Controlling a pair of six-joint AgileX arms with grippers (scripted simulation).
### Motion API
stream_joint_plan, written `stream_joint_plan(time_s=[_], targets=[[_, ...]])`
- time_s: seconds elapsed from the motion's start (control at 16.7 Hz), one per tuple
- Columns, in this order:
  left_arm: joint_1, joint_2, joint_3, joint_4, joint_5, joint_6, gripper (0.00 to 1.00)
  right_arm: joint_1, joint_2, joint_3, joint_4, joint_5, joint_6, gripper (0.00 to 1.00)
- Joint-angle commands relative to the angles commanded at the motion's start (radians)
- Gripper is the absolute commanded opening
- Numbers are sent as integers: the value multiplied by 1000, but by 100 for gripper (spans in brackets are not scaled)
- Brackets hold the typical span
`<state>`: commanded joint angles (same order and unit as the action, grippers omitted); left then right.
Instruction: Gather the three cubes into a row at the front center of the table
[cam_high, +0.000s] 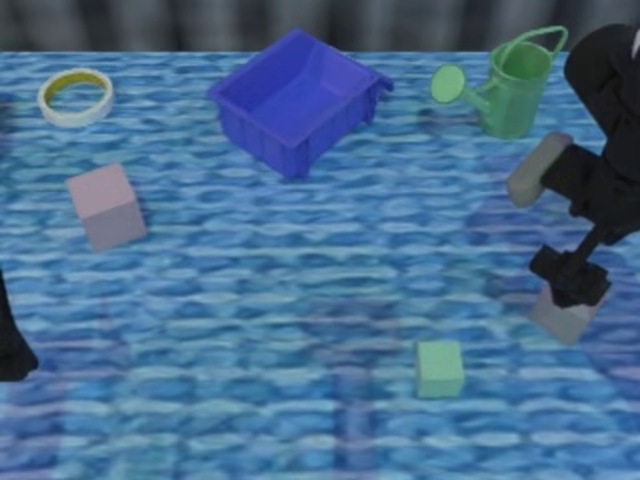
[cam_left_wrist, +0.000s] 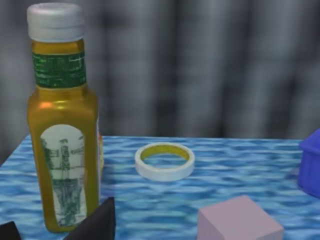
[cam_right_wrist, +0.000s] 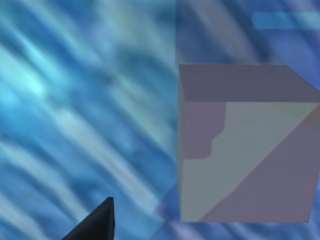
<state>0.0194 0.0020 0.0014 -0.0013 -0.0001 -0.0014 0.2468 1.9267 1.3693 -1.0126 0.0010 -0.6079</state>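
Note:
The grey cube (cam_high: 562, 314) rests on the table (cam_high: 300, 300) at the right side. My right gripper (cam_high: 570, 278) hangs directly over it, open and holding nothing. In the right wrist view the grey cube (cam_right_wrist: 245, 145) fills one side, apart from the one dark fingertip (cam_right_wrist: 102, 220) that shows. The mint-green cube (cam_high: 440, 368) sits front right of centre. The pale pink cube (cam_high: 105, 205) lies at the left, and the left wrist view shows the pink cube (cam_left_wrist: 239, 220) close by. My left arm (cam_high: 12, 350) is parked at the left edge, gripper open.
A blue bin (cam_high: 295, 100) stands at back centre, and a green watering can (cam_high: 510, 85) at back right. A tape ring (cam_high: 75, 97) lies at back left. A yellow bottle (cam_left_wrist: 62, 125) stands close to my left gripper.

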Motion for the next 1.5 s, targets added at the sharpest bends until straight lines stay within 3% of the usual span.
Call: stream_joint_plan(time_s=[0.42,0.9,1.2,1.5], targets=[[1,-2,-1,1,0,1,100,-3,15,-2,14,0,-2,100],[1,-2,-1,1,0,1,100,1,146,-150,297,1,3,100],[1,-2,-1,1,0,1,100,2,159,-165,323,1,3,100],[1,-2,-1,1,0,1,100,2,159,-165,323,1,3,62]])
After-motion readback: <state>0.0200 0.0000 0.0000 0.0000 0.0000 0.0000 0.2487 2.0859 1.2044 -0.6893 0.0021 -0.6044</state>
